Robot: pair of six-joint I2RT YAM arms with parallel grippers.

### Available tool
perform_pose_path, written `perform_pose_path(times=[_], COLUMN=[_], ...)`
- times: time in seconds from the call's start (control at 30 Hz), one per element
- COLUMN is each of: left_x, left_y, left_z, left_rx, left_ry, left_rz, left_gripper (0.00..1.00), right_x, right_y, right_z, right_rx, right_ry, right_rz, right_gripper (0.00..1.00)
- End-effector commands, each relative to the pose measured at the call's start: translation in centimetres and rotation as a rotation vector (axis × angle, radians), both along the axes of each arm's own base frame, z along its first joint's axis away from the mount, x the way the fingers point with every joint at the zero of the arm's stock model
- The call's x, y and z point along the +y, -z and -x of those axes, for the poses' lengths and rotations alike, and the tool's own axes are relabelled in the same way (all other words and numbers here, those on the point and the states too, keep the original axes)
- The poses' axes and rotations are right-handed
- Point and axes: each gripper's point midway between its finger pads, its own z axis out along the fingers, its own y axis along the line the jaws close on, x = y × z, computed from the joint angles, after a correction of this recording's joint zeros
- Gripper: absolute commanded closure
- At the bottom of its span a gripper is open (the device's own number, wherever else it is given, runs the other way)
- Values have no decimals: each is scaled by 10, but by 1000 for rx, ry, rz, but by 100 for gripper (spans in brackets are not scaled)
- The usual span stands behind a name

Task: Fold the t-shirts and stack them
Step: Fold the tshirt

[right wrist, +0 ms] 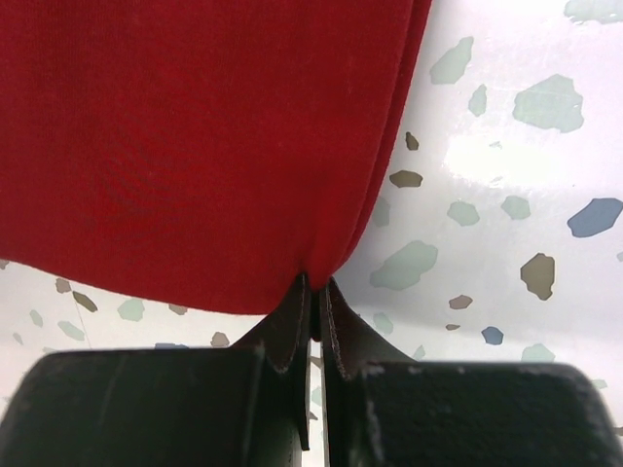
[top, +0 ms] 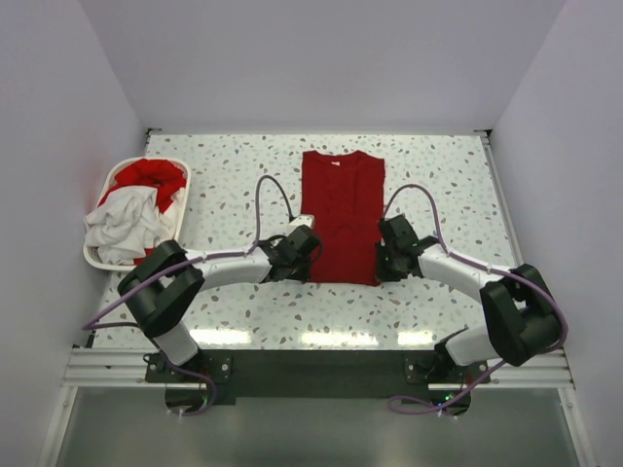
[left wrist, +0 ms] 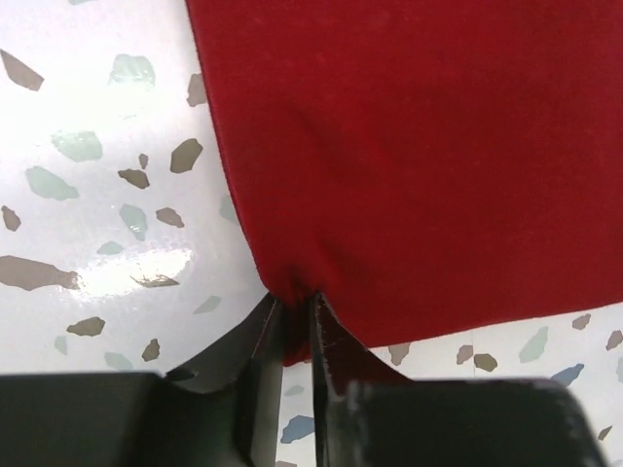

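Observation:
A deep red t-shirt (top: 341, 214) lies on the speckled table as a long narrow strip, sleeves folded in, neck at the far end. My left gripper (top: 310, 259) sits at its near left corner. In the left wrist view the red t-shirt (left wrist: 419, 156) bunches into the left gripper (left wrist: 297, 297), whose jaws are shut on the hem corner. My right gripper (top: 381, 261) is at the near right corner. The right wrist view shows the red t-shirt (right wrist: 195, 146) pinched between the narrow jaws of the right gripper (right wrist: 316, 284).
A white laundry basket (top: 97, 261) stands at the table's left edge, holding a crumpled white t-shirt (top: 122, 224) and another red t-shirt (top: 156, 180). Both arms reach in from the near edge, their cables arching over the table.

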Motion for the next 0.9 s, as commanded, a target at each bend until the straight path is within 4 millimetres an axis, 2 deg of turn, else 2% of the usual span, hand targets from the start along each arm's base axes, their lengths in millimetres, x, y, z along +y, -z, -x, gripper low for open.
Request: perform_pose_path(times=[0.0,0.03,0.1,0.13,0.17,0.2,0.23,0.27,0.3,0.33,0.37,0.4,0.47,0.5,0.57,0.63,0.67,0.73,0.77,0.8,0.87], left_x=[11,13,15,22,19,27,34,28,40,42,46,47,46,45,43,33,30,25,26,25,32], left_y=[22,24,19,22,15,14,14,0,-3,-9,-20,-24,-34,-35,-43,-59,-70,-87,-95,-106,-113], left_z=[27,34,50,61,71,85,97,112,129,141,164,178,215,227,244,236,223,195,169,153,117], left_rx=[96,111,127,145,137,167,182,162,196,205,214,236,290,319,354,306,265,206,167,111,56], left_ry=[45,59,83,88,114,114,119,162,151,161,209,185,248,222,246,242,215,218,165,183,121], left_rz=[-70,-75,-86,-102,-92,-109,-127,-107,-141,-146,-155,-132,-87,-57,-2,58,94,125,152,152,143], left_gripper=[83,91,100,100,100,100,100,100,100,100,100,100,100,100,100,100,100,100,100,100,100], right_x=[-9,-8,-6,-8,-8,-2,-6,-5,17,23,23,29,22,22,18,18,19,18,21,21,30], right_y=[8,6,-2,-4,-5,-13,-14,-15,-27,-32,-35,-41,-56,-63,-85,-101,-117,-129,-141,-146,-164], right_z=[27,29,40,50,59,68,84,94,116,131,148,167,184,192,192,185,171,152,136,125,101], right_rx=[71,72,74,97,111,105,145,150,175,198,230,253,254,257,223,171,113,45,5,-16,-72], right_ry=[-36,-44,-76,-87,-101,-129,-142,-151,-196,-210,-223,-234,-234,-234,-231,-233,-223,-238,-232,-249,-254], right_rz=[58,58,65,79,82,59,76,72,-34,-68,-75,-87,-93,-102,-128,-132,-107,-38,5,37,22], right_gripper=[100,100,100,100,100,100,100,100,100,100,100,100,100,100,100,100,100,100,100,100,100])
